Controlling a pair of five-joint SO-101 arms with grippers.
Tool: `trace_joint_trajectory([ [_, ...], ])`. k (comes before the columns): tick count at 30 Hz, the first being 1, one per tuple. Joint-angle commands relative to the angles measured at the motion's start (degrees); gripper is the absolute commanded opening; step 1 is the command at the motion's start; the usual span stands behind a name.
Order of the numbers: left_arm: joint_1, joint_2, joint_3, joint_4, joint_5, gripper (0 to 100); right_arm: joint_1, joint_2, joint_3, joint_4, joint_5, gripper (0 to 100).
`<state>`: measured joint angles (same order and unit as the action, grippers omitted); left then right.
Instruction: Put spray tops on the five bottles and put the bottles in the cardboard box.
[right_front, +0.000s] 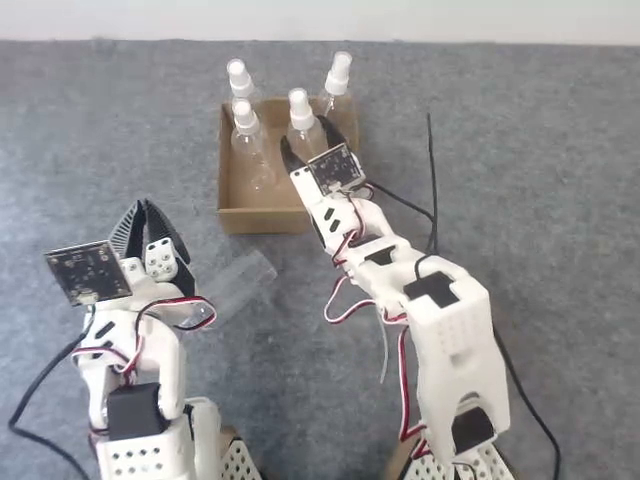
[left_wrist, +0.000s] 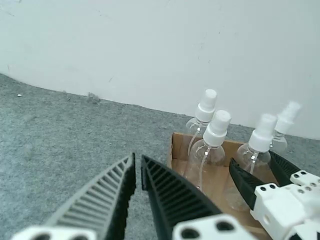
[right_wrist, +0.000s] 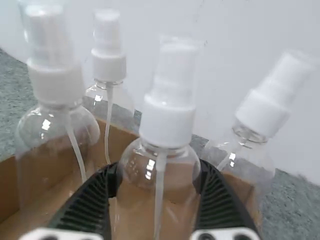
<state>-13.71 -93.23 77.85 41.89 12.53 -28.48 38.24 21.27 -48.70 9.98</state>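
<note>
**Seating the Fourth Bottle in the Box**

**Condition.** The right pincer (right_front: 312, 140) pinches the held bottle (right_wrist: 160, 165) at its shoulder, one finger against each side. The spray top (right_wrist: 167, 115) is fitted. This bottle stands upright inside the cardboard box (right_front: 262, 218), near the front right corner. The neighbour bottle (right_front: 252, 150) stands just beside it. The rear left bottle (right_front: 238, 80) and the rear right bottle (right_front: 338, 75) stand behind; all three carry spray tops. The left pincer (left_wrist: 138, 160) is pressed almost together, holds nothing, and hangs over the surface (right_front: 520, 150), well apart from the box. A clear cylinder (right_front: 240, 280) lies on its side beside the left arm. It cannot be told whether this is the fifth bottle.

**Procedure (judged).**
1. Confirm that the base rests flat on the box floor before releasing. The base is hidden from view.
2. Spread the fingers only enough to clear the shoulder. The neighbour bottle is close, and a wide spread may push it over.
3. Draw the pincer straight back and up. Avoid any sideways sweep.
4. Keep the lower finger above the front wall of the box during withdrawal.

**Caution.** These bottles appear light and tall; a slight nudge is likely to tip them.
</note>
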Motion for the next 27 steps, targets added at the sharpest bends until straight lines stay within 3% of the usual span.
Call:
trace_joint_trajectory([
  [1, -0.2, -0.8, -1.2, -2.0, 0.3, 1, 0.6, 0.0, -5.0, -1.6, 0.2, 1.0],
  [14, -0.2, -0.8, -1.2, -2.0, 0.3, 1, 0.6, 0.6, -4.9, -1.2, 0.1, 1.0],
  [20, -0.2, -0.8, -1.2, -2.0, 0.3, 1, 0.8, 0.6, -4.9, -1.0, -7.0, 1.0],
  [27, -0.2, -0.8, -1.2, -2.0, 0.3, 1, 0.8, 0.7, -4.8, -1.0, -7.1, 1.0],
])
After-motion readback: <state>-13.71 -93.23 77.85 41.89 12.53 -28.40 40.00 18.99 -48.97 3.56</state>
